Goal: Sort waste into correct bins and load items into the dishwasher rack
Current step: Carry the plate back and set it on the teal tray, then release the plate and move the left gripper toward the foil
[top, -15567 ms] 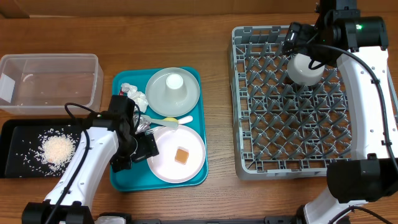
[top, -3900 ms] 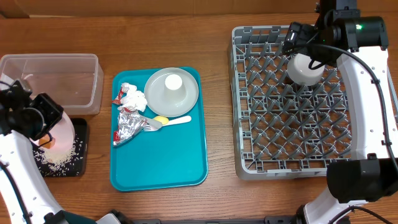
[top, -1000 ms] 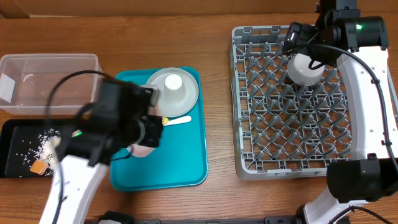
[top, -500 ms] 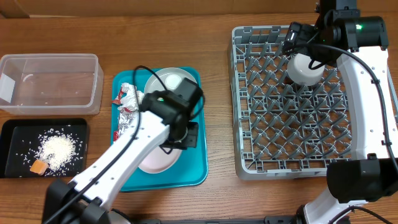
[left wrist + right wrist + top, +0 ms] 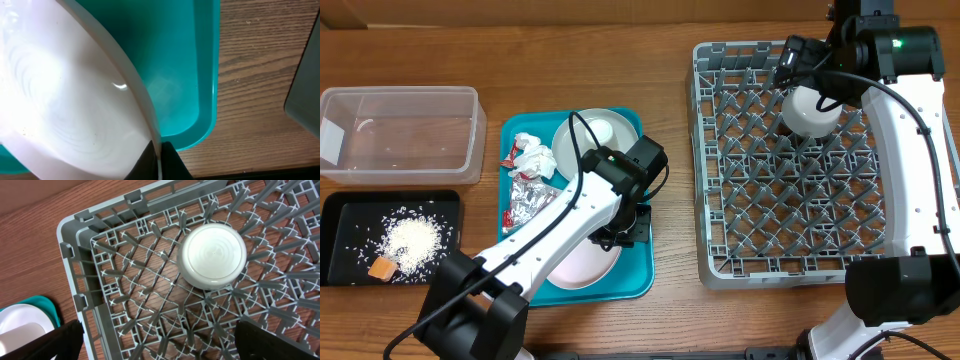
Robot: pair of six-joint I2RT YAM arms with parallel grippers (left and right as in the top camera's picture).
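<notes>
**Pinkish white plate (image 5: 582, 268) gripped over the teal tray's near right corner**

From my remote station I saw the left gripper (image 5: 625, 225) clamped on the rim of the pinkish white plate. In the left wrist view the dark fingertips met at the plate's edge, with the rim pinched between them. The plate sat tilted above the teal tray (image 5: 638, 272), close to that tray's near right corner, and its face looked bare.

At the tray's far edge lay the pale grey-green plate (image 5: 575, 160) with the small white cup (image 5: 600, 132) upturned on it. Along the tray's left edge I noted a crumpled white napkin (image 5: 533, 155) and crumpled silver foil (image 5: 525, 197).

Near the table's left edge stood the clear tub (image 5: 400, 94). Just in front of it was the black tray (image 5: 340, 215), holding loose white rice (image 5: 415, 240) and the orange cube (image 5: 382, 267).

The right gripper (image 5: 159, 340) hung with its fingers spread wide and held nothing. It was above the dishwasher rack (image 5: 790, 210), near the rack's far edge. The white bowl (image 5: 812, 115) rested upside down on the pegs beneath it.
</notes>
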